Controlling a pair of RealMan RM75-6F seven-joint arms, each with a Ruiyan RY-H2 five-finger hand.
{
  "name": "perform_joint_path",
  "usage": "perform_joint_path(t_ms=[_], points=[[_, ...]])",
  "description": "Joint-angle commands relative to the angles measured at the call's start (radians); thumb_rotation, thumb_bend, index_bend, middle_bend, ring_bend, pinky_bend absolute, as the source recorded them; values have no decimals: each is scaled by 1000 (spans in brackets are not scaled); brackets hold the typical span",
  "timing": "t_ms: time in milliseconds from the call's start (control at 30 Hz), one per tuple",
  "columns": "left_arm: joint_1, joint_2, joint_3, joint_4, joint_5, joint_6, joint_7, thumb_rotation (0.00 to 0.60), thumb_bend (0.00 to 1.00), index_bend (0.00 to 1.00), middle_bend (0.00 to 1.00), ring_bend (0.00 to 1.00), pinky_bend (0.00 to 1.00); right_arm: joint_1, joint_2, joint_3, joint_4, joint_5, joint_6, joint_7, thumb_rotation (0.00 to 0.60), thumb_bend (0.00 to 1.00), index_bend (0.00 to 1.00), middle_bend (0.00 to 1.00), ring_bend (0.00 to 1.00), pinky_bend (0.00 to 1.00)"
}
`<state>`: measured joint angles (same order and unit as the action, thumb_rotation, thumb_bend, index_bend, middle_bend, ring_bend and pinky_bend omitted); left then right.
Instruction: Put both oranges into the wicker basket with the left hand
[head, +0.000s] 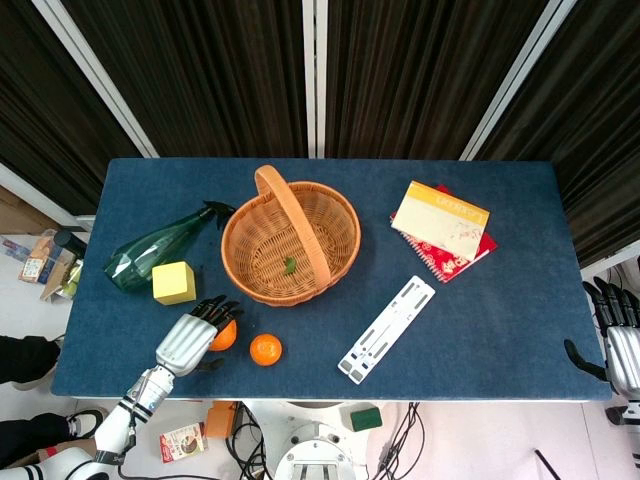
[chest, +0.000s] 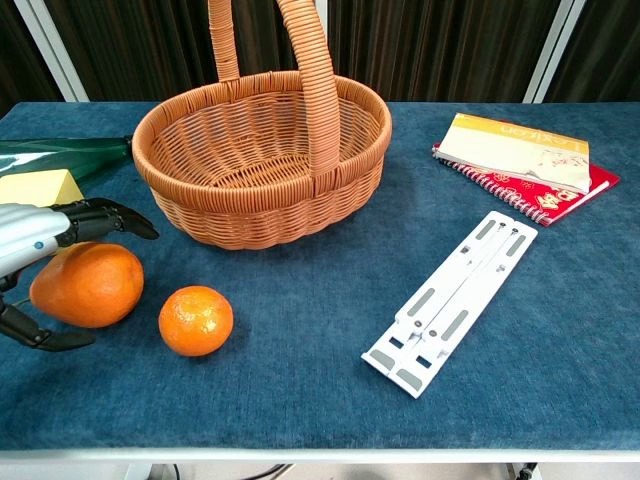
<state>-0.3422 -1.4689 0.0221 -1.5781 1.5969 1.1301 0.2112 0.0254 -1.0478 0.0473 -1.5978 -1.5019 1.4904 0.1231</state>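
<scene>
Nearest me, my left hand (chest: 40, 262) cups its spread fingers over the larger orange (chest: 87, 284), not clamped, on blue cloth (chest: 300, 390); the smaller orange (chest: 196, 320) sits beside, the basket (chest: 262, 170) beyond, dark curtains (head: 420, 70) behind. My right hand (head: 622, 345) hangs off-table, fingers apart.

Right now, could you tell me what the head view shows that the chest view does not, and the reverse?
Only the head view shows the right hand off the table's right edge, the whole green bottle and a leaf in the basket. Only the chest view shows the gap between the left hand's upper fingers and thumb around the larger orange. Both show the smaller orange, books and white bracket.
</scene>
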Motion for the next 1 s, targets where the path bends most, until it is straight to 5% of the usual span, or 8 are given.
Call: perform_joint_path(t_ms=[33, 500, 1000], points=[[-3, -1, 1, 4, -2, 3, -7, 600, 154, 163, 120, 44, 156, 0, -1, 1, 0, 1, 0, -1, 600, 308, 0, 0, 0, 0], [-23, -14, 0, 26, -51, -15, 4, 600, 154, 163, 135, 86, 221, -3, -3, 1, -2, -1, 7, -8, 600, 308, 0, 0, 0, 0], [-36, -36, -5, 41, -91, -16, 40, 600, 175, 323, 340, 285, 424, -3, -2, 1, -2, 0, 5, -6, 600, 309, 0, 0, 0, 0]])
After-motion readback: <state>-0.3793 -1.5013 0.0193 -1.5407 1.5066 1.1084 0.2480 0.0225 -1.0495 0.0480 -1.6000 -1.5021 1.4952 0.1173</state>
